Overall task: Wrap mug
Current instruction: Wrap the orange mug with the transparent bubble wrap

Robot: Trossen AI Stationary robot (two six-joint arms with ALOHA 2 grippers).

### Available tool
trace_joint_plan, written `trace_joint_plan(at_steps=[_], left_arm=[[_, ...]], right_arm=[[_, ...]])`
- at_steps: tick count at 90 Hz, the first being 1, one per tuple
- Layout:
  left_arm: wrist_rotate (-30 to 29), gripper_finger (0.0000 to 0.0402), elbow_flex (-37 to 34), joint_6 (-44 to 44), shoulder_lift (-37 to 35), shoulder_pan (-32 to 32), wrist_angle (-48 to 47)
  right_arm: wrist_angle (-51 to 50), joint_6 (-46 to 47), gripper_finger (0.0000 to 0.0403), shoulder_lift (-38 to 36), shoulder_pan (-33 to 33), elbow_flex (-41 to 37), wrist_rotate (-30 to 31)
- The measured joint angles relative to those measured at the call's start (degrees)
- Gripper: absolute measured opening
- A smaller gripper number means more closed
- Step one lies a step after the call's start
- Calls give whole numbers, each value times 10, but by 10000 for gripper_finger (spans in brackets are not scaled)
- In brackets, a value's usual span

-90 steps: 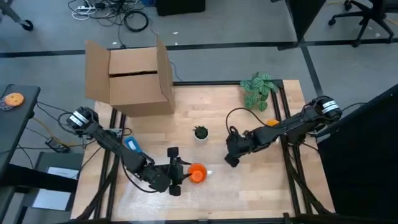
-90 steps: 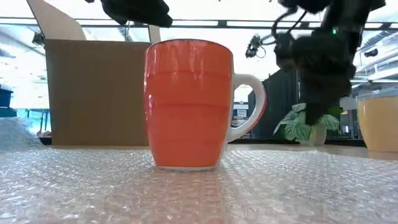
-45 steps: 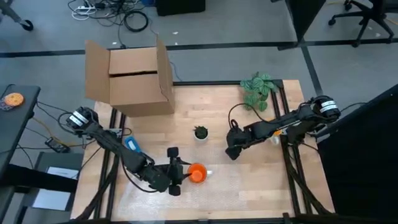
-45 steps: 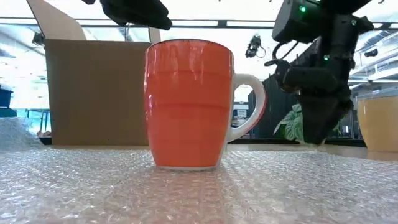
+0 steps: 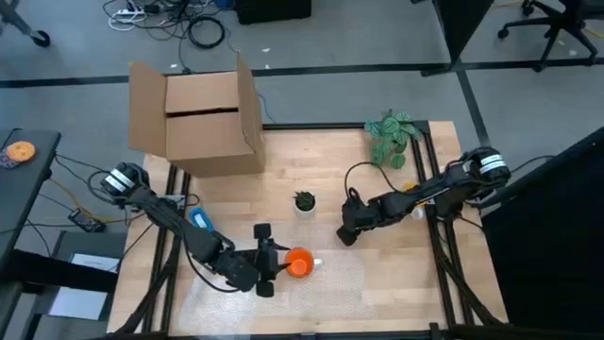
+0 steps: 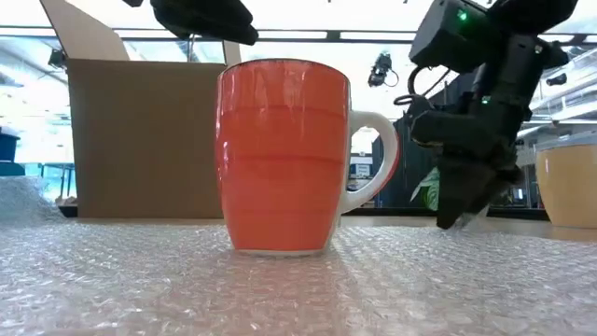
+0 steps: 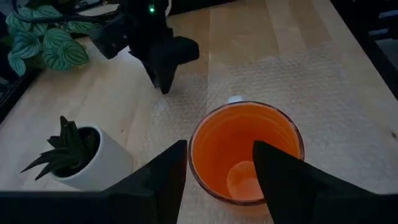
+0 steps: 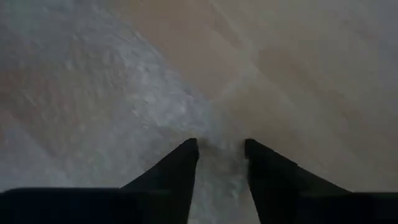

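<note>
An orange mug point(image 5: 299, 263) point(image 6: 283, 154) stands upright on a sheet of bubble wrap point(image 5: 377, 283) at the table's near middle, its handle toward the right. My left gripper point(image 5: 271, 263) point(image 7: 221, 146) hovers open just above the mug's rim, on its left side. My right gripper point(image 5: 345, 238) point(image 8: 221, 146) points down at the wrap's far right corner point(image 8: 217, 134), open by a narrow gap, with its tips low at the table point(image 6: 457, 219). My right gripper comes from above, pointing down, with a fingertip on either side of the bubble wrap's far right corner point(image 8: 219, 138). I cannot tell whether the tips touch the wrap. The wrap lies flat on the table.
An open cardboard box point(image 5: 203, 118) stands at the far left. A small plant in a white pot point(image 5: 304, 201) point(image 7: 74, 152) is just beyond the mug, and a leafy plant point(image 5: 392, 135) at the far right. A pale yellow cup point(image 6: 569, 182) shows at the right.
My right gripper has gone down and slightly toward the mug, ending low at the bubble wrap's far right corner. The mug and the wrap have stayed in place.
</note>
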Motion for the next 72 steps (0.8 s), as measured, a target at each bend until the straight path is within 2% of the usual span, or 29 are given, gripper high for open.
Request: trace_joint_plan(at_steps=[10,15,23,49,72], left_arm=[[0,170,0,3,0,0,0],[0,170,0,5,0,0,-1],[0,170,0,15,0,0,-2],[1,170,0,28,-3,25,11],[82,183,0,35,-2,85,32]], right_arm=[[-4,-16,24,4,11,21,5],[4,-28,8,5,15,34,-11],[7,-42,6,4,22,57,-16],[1,-122,0,4,36,157,19],[64,-181,0,2,47,204,24]])
